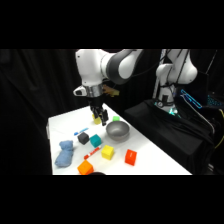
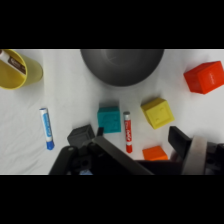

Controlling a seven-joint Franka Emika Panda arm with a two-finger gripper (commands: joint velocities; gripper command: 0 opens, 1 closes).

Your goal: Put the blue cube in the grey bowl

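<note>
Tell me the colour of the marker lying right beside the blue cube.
Red and white marker, clearest in the wrist view.

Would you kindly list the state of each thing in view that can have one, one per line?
blue cube: on the table, outside the bowl, not gripped.
grey bowl: upright, nothing visible inside.
yellow cup: holds a dark-labelled item.
red marker: lying flat beside the blue cube.
blue marker: lying flat.
gripper: above the table, holding nothing visible.

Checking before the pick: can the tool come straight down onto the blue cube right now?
Probably yes: the blue cube has nothing on top; the red marker lies close beside it.
</note>
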